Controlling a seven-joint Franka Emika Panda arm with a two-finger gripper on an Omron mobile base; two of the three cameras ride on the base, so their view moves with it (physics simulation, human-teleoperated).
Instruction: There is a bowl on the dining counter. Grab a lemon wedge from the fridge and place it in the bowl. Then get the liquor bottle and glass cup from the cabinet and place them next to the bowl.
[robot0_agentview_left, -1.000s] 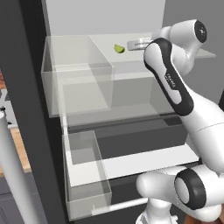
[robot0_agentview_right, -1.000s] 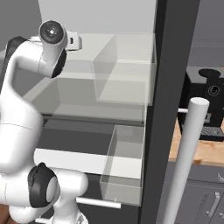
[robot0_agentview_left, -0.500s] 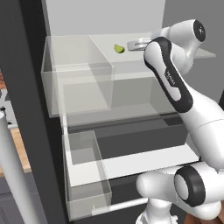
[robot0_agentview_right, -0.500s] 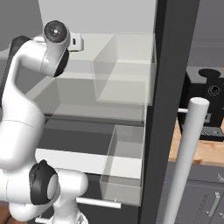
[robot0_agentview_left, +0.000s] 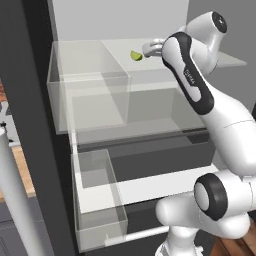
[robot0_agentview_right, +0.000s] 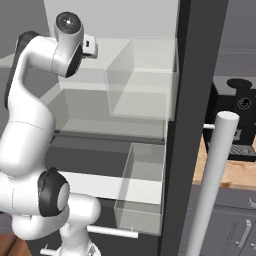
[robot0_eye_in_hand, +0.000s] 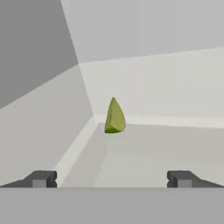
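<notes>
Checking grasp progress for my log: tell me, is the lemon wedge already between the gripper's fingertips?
No. In the hand view the lemon wedge sits on the fridge shelf well ahead of the open gripper, untouched.

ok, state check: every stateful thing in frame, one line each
fridge: door open, shelves exposed
lemon wedge: lying on the upper shelf, free, not gripped
gripper: open, fingertips wide apart, short of the wedge, nothing between them
lower clear bin: in place on the open door, nothing visible in it
upper clear bin: in place on its shelf, nothing visible in it
</notes>
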